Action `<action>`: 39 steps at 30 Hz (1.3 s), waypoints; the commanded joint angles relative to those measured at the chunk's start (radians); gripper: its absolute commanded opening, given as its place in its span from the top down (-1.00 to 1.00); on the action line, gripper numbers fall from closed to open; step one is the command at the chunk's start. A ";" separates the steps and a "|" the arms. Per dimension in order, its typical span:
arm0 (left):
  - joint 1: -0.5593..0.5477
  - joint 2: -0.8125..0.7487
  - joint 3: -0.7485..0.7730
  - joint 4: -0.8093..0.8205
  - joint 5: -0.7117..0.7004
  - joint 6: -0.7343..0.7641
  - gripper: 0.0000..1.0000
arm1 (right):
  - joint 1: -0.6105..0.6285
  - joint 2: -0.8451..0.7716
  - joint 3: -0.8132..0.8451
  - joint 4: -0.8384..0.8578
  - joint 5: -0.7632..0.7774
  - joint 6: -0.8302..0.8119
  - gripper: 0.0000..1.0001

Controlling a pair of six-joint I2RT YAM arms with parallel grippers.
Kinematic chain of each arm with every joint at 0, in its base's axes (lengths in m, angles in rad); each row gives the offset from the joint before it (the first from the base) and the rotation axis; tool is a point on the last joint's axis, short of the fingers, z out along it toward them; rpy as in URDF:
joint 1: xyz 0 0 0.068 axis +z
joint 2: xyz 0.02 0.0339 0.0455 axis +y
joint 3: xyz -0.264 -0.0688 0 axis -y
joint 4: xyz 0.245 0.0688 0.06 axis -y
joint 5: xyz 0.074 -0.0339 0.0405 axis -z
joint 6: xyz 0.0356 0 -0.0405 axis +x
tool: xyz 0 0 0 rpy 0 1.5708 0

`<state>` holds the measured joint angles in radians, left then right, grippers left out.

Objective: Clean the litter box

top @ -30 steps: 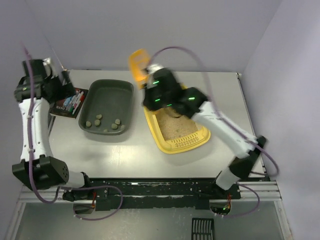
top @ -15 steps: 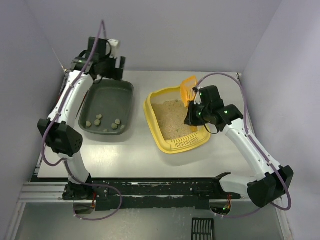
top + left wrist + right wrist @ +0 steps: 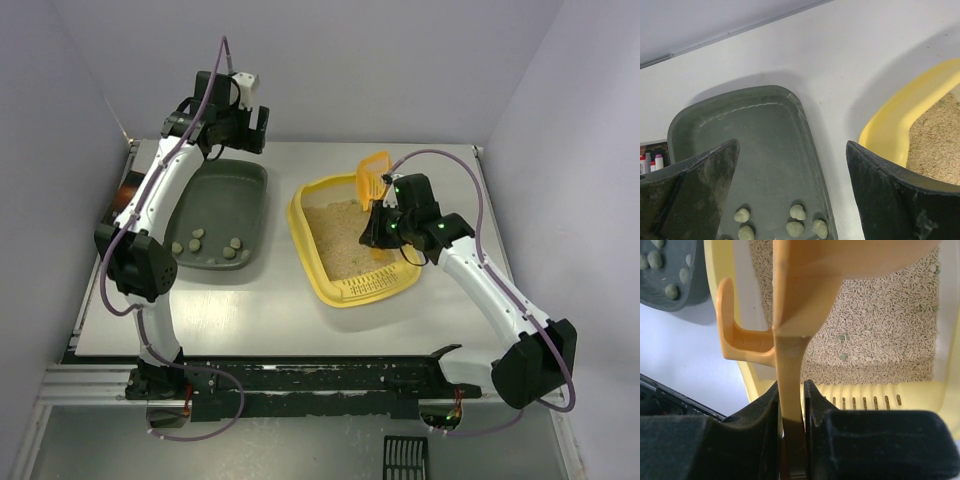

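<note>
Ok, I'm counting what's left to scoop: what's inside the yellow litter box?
Beige litter fills the litter box, with a few green bits among it. The scoop, clamped in the right gripper, covers part of the litter, so more may hide there.

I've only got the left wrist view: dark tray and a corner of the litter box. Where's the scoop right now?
Observer: The right end effector is shut on the handle of the orange scoop, holding it over the litter box.
Operator: Anything left to scoop out?
Observer: Yes, the right wrist view shows a few greenish clumps in the beige litter.
Operator: Which way round is the box?
Observer: Its slotted ledge is at the near end in the top view.
</note>
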<state>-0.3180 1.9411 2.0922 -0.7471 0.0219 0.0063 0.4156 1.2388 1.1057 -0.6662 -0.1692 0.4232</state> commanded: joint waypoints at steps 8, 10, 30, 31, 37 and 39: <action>-0.151 0.080 0.158 -0.078 0.166 0.046 -0.98 | -0.006 0.029 -0.013 0.096 -0.016 -0.020 1.00; -0.168 0.085 0.151 -0.055 0.204 0.045 -0.99 | -0.006 0.013 -0.023 0.097 -0.029 -0.019 1.00; -0.197 0.195 0.097 0.085 0.250 0.015 -0.99 | -0.006 0.077 -0.198 0.161 -0.479 0.000 1.00; -0.197 0.194 0.110 0.074 0.236 0.015 -0.99 | -0.005 0.092 -0.207 0.176 -0.487 0.004 1.00; -0.159 0.190 0.227 -0.012 0.115 0.008 -0.98 | -0.006 0.137 -0.235 0.312 -0.424 0.053 1.00; -0.118 0.176 0.256 -0.033 0.131 -0.029 -0.99 | -0.006 0.181 -0.203 0.324 -0.421 0.047 1.00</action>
<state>-0.4980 2.1597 2.2429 -0.7502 0.2050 0.0227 0.4133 1.3746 0.8600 -0.4587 -0.5762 0.4545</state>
